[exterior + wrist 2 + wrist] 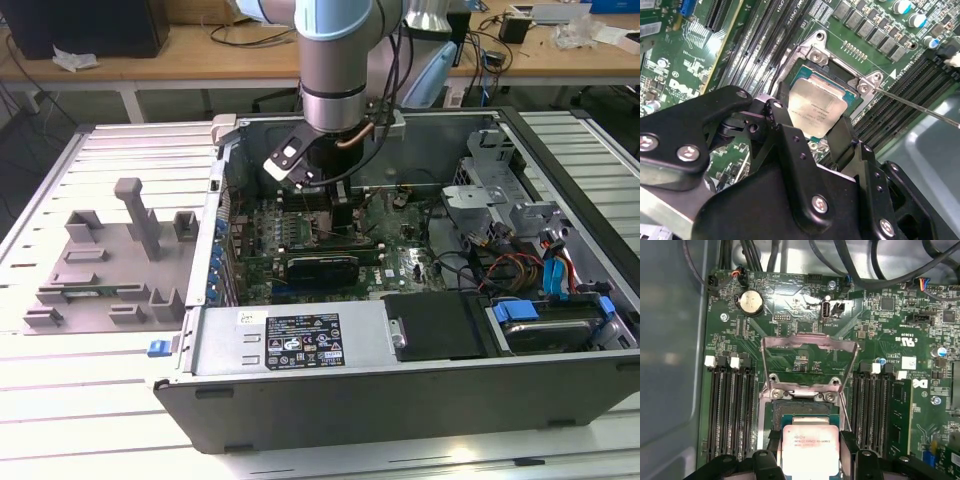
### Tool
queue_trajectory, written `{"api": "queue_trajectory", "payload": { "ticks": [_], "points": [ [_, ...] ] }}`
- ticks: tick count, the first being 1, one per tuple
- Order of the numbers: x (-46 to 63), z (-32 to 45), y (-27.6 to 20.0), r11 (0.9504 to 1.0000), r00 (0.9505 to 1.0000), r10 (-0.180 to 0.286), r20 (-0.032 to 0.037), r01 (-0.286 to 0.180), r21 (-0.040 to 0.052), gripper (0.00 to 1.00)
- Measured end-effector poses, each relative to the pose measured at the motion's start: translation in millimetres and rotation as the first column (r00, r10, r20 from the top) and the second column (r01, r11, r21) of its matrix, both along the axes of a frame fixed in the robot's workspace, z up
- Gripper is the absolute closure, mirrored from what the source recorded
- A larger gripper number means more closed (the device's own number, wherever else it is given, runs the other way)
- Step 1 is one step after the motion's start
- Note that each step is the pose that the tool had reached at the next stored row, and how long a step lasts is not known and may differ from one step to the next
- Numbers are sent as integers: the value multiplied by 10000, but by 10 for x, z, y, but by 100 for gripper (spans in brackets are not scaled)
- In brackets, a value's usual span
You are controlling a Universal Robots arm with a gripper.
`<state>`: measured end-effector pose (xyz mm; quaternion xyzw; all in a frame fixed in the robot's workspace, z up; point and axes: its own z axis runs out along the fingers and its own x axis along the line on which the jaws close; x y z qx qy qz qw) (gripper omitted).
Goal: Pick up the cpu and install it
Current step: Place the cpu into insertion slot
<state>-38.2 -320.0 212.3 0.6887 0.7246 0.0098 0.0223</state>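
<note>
Arm (335, 60) vertical, hanging from exterior view's 12 o'clock into case (400, 410); gripper (812, 125) fingers opening around cpu (816, 111) just over open socket (777, 410).

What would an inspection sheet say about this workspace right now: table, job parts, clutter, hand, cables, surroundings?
Surface: slatted metal table, with an open computer case lying on it.
Job's things: chip over the open socket, whose metal frame is flipped up; whether the chip is seated cannot be told.
Clutter: grey plastic holder on the table at the exterior view's left.
Hand: hand opening around the chip, a finger on either side.
Cables: coloured wires inside the case at the exterior view's right; black cables along the arm.
Surroundings: wooden bench behind the table.
</note>
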Motion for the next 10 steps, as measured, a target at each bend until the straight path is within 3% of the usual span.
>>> {"api": "queue_trajectory", "payload": {
  "ticks": [5, 10],
  "points": [
    [21, -62, 20, 10000, 10000, -78, 0, 78, -1, 45],
    [23, -106, 34, 9990, 9990, -439, -1, 439, 9, 45]
  ]
}}
